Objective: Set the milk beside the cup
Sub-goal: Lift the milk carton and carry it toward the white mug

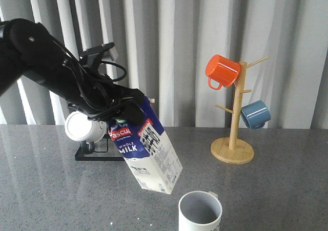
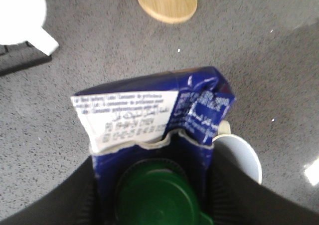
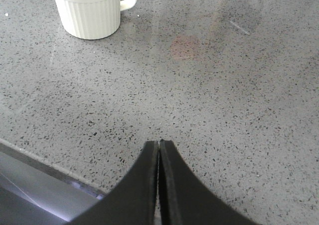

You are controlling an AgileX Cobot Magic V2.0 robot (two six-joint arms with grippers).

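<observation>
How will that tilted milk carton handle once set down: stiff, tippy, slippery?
The milk carton is tall on a narrow base, so probably tippy if released tilted. Its crumpled top edge suggests soft card that yields under the left hand. The printed sides look smooth, perhaps slippery.

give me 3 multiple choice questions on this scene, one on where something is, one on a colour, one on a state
1. Where is the milk?
A. standing on the table
B. held tilted above the table, left of the cup
C. hanging on the wooden mug tree

2. What colour is the milk's cap?
A. green
B. red
C. white

3. How is the right gripper?
A. shut, holding nothing
B. open around the cup
C. shut on the milk

Answers:
1 B, the left gripper holds its top and it leans, base off the table.
2 A, the left wrist view shows a green cap.
3 A, its fingers meet over bare table.
</observation>
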